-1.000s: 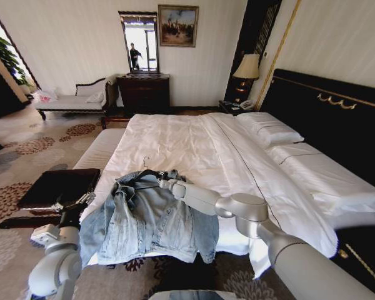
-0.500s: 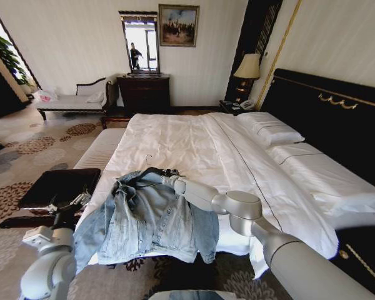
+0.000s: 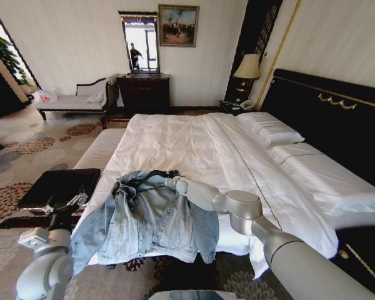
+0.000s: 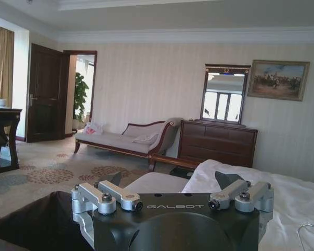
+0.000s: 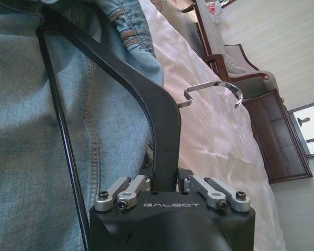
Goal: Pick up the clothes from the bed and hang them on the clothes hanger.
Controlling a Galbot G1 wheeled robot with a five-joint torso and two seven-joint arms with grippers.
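Note:
The clothes (image 3: 150, 219), a light-blue denim jacket, lie spread over the near corner of the bed (image 3: 187, 137). The black clothes hanger (image 3: 149, 177) rests at the jacket's collar. My right gripper (image 3: 169, 178) is shut on one of its sloping arms. In the right wrist view, my right gripper (image 5: 165, 183) clamps the clothes hanger (image 5: 162, 120), whose metal hook (image 5: 214, 90) lies on the white quilt, with denim (image 5: 21, 130) beside it. My left gripper (image 3: 65, 209) hovers low beside the bed, left of the jacket. It is also seen as my left gripper (image 4: 170, 180), standing open and holding nothing.
A black case (image 3: 59, 187) sits on the floor left of the bed, close to my left arm. A white-cushioned bench (image 3: 100, 150) runs along the bed's left side. A dark dresser (image 3: 144, 92) and a chaise (image 3: 75, 100) stand by the far wall.
My right gripper has shifted the hanger slightly up the bed at the collar. My left arm has moved slightly further left.

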